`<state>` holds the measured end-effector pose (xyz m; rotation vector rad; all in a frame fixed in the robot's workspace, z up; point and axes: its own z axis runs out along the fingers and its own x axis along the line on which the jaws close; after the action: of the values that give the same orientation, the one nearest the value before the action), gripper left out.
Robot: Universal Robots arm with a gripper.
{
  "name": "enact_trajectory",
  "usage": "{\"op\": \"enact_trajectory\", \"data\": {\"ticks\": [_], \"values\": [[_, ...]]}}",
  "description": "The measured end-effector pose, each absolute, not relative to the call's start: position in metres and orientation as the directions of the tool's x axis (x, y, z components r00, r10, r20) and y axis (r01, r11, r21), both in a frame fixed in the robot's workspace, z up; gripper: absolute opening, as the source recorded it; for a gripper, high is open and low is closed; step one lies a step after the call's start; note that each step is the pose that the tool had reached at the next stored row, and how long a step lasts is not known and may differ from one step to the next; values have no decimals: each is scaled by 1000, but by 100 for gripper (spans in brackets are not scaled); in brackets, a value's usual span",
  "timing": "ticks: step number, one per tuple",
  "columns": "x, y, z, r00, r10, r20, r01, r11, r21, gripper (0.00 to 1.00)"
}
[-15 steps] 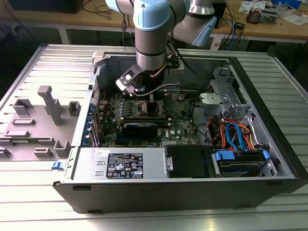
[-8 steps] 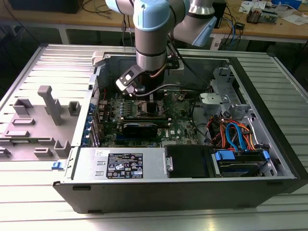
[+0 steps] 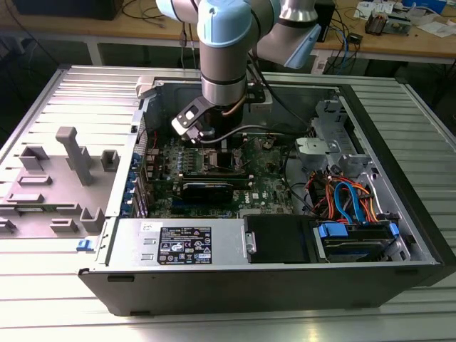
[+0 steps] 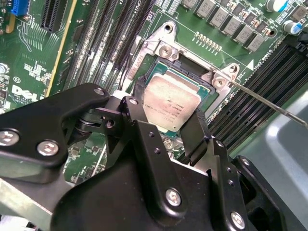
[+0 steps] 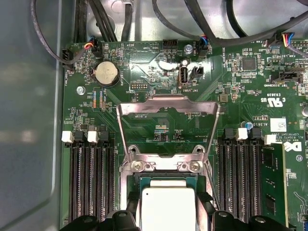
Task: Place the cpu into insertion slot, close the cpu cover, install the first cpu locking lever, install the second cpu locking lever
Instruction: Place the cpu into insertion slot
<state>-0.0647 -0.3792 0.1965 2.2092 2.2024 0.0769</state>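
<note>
1. The background is a workshop with wooden benches at the upper edge of the exterior view. In front of them, a ribbed metal desk [image 3: 71, 85] carries an open computer case [image 3: 249, 285].
2. The arm [image 3: 224, 57] comes down from the upper centre of the exterior view into the case, over the green board [image 5: 231, 110].
3. The cpu cover [image 5: 178, 105] stands open, swung back from the socket, so the opening is free.
4. The insertion slot [image 4: 164, 48] shows its silver rim and screws, between the long black memory slots.
5. The cpu [image 4: 171, 101] lies level inside the rim of the slot. I cannot tell if it sits fully down.
6. The pincer [image 4: 168, 113] is closed on the cpu: its black fingers [image 4: 195, 130] press against two opposite edges.
7. My judgement of handling: the chip is light, thin and stiff, and its metal top is smooth, so it may slip. The underside and the socket contacts are probably fragile. The best hold is on the two opposite side edges, with gentle force and the chip kept flat.
</note>
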Motion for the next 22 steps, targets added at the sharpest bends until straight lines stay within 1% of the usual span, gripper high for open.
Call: {"op": "enact_trajectory", "data": {"ticks": [18, 19, 20, 22], "values": [[-65, -379, 196, 3, 1000, 22, 999, -4, 50, 54], [-65, -379, 196, 2, 1000, 22, 999, -4, 51, 55], [-65, -379, 196, 2, 1000, 22, 999, -4, 51, 61], [-65, -379, 196, 3, 1000, 21, 999, -4, 50, 61]]}}
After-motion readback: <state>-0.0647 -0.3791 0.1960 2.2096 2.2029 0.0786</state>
